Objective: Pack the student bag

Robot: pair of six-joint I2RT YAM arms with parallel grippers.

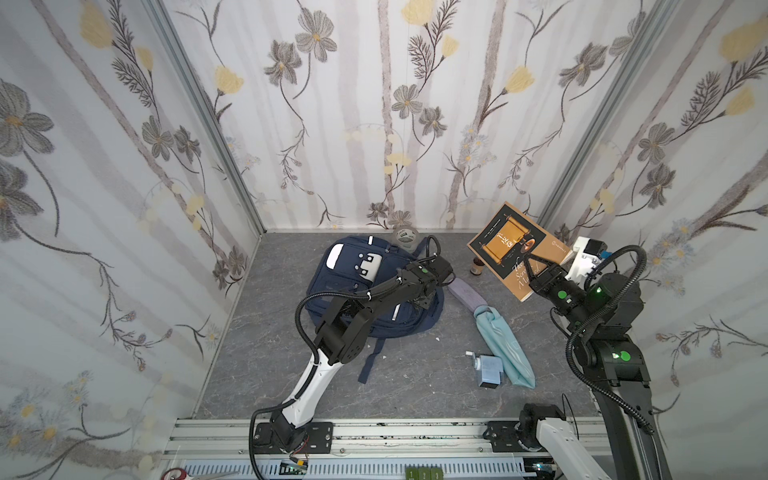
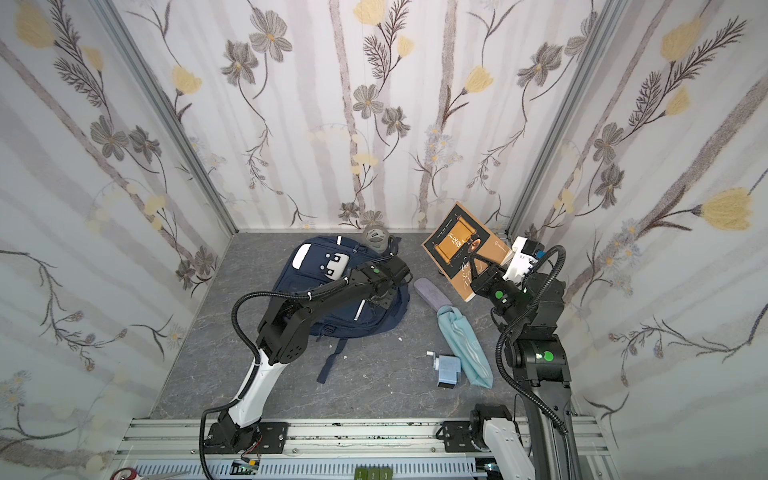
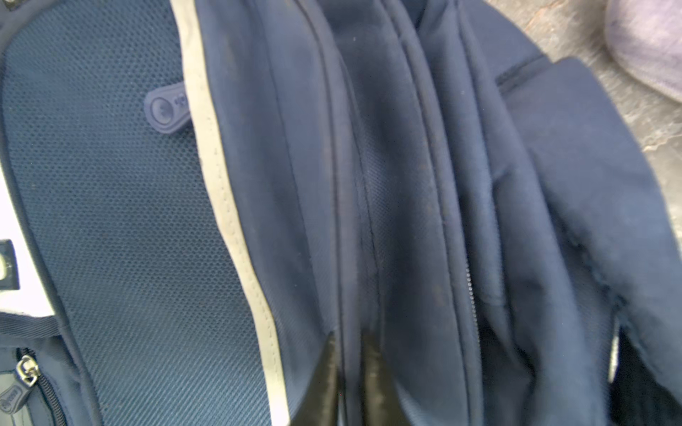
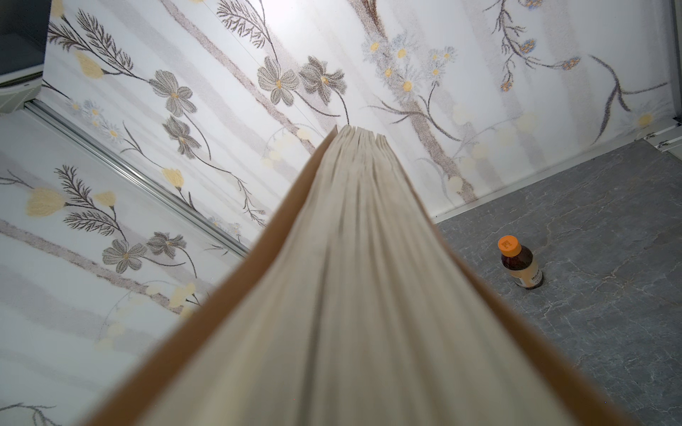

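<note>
The student bag (image 1: 345,282) (image 2: 307,286) lies flat on the grey floor, navy with white patches. My left gripper (image 1: 420,300) (image 2: 380,300) is down on its right side. In the left wrist view the left gripper (image 3: 348,339) is shut, and its dark fingertips (image 3: 330,354) pinch a raised fold of the bag's navy fabric (image 3: 406,184) beside a zip seam. My right gripper (image 1: 536,268) (image 2: 478,268) is shut on a brown book (image 1: 507,245) (image 2: 457,241) and holds it tilted in the air at the right rear. The book's page edges (image 4: 350,276) fill the right wrist view and hide the jaws.
A purple case (image 1: 467,293), a pale blue pouch (image 1: 505,345) and a small blue box-like thing (image 1: 488,368) lie right of the bag. A small orange-capped bottle (image 4: 520,265) (image 1: 476,266) and a tape roll (image 1: 405,237) stand near the back wall. A strap (image 1: 372,361) trails forward.
</note>
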